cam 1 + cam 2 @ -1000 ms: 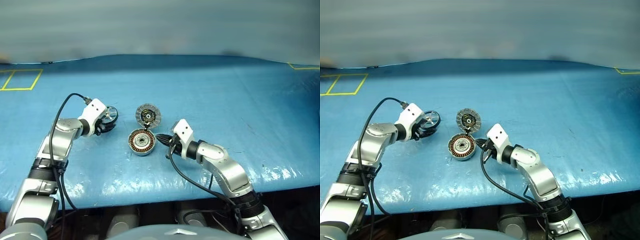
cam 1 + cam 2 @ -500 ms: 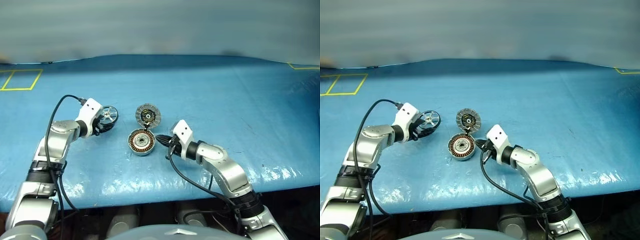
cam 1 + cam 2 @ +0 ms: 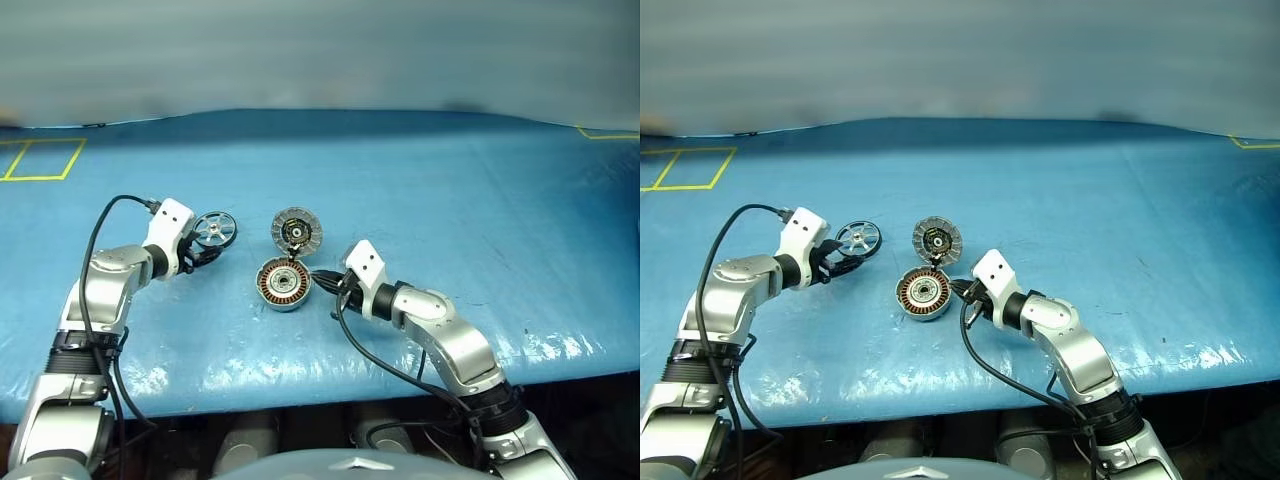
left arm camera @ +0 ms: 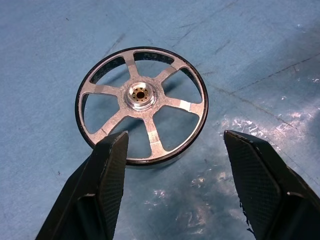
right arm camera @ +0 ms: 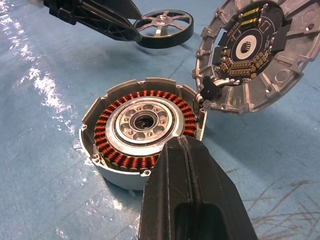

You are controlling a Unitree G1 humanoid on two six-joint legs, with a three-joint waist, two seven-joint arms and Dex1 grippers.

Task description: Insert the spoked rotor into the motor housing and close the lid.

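The left gripper point(image 4: 172, 150) stands spread wide, its two black fingers point(image 4: 107, 170) apart on the near side of the spoked rotor point(image 4: 141, 104). In the left wrist view one finger's tip overlaps the rotor's dark rim; whether it touches cannot be told. The other finger is clear of it, so nothing is pinched. The left arm reaches forward with its elbow out to the left, and the gripper angles down and to the right toward the rotor.

The right gripper point(image 5: 187, 150) is pressed together, its fingers forming one closed black wedge that holds nothing. Its tip sits just at the near right wall of the motor housing point(image 5: 142, 132); contact cannot be confirmed. The right arm comes in from the near right, bent at the elbow, with the gripper pointing left and slightly down.

The rotor lies flat on the blue counter point(image 3: 450, 190), left of the other parts and apart from them. It has a dark outer ring, shiny silver spokes and a small central hub. The housing sits in the middle of the counter, open side up, its ring of copper windings around a silver hub exposed. The lid point(image 5: 252, 55) is just beyond the housing, tilted up with its ribbed face and dark centre showing, and its lower edge meets the housing's far rim.
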